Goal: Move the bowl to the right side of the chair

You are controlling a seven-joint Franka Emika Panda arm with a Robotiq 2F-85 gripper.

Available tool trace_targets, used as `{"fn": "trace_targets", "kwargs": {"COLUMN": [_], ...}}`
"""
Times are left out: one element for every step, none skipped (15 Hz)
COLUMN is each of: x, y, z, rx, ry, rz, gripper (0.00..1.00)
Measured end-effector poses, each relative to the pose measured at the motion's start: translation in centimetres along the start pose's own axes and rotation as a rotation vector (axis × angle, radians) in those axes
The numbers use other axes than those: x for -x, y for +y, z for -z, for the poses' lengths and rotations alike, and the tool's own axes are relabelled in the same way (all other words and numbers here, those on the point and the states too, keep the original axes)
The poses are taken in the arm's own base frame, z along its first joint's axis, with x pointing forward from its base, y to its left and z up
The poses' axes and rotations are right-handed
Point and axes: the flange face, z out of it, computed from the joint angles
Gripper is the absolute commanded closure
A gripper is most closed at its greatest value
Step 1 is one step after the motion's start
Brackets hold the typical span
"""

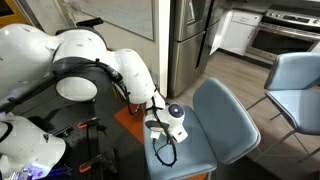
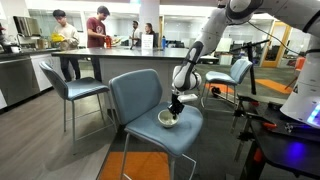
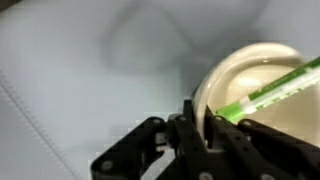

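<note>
A cream bowl [image 2: 167, 120] sits on the seat of a blue-grey chair [image 2: 136, 97]. In the wrist view the bowl [image 3: 255, 70] lies at the right with a green pen-like stick [image 3: 278, 87] inside it. My gripper [image 3: 197, 118] has one finger inside and one outside the bowl's left rim, closed on it. In both exterior views the gripper [image 2: 176, 106] comes down from above onto the bowl. In an exterior view the gripper [image 1: 163, 130] stands over the chair seat [image 1: 215, 120] and mostly hides the bowl.
More blue chairs stand nearby [image 2: 82, 88] [image 1: 298, 80]. A counter with people behind it [image 2: 100, 60] is at the back. A steel fridge [image 1: 190, 35] stands behind the chair. Black stands and cables [image 2: 262, 125] are beside the chair.
</note>
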Motion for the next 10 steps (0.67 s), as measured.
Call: {"fn": "trace_targets", "kwargs": {"x": [-0.7, -1.4, -2.2, -3.0, -3.9, -4.6, -5.3, -5.7, -6.0, -6.0], "y": [1.2, 2.3, 3.5, 4.6, 5.6, 6.4, 7.0, 7.5, 7.9, 8.2], "z": [0.3, 0.6, 1.0, 1.3, 1.8, 2.2, 2.5, 2.7, 2.7, 2.6], "rx": [0.012, 0.024, 0.034, 0.04, 0.042, 0.04, 0.035, 0.029, 0.022, 0.015], "ry": [0.01, 0.018, 0.026, 0.03, 0.031, 0.026, 0.014, -0.006, -0.028, -0.056], "rz": [-0.029, -0.052, -0.076, -0.099, -0.117, -0.134, -0.151, -0.167, -0.182, -0.198], "gripper": [0.97, 0.97, 0.97, 0.97, 0.97, 0.97, 0.97, 0.97, 0.97, 0.97]}}
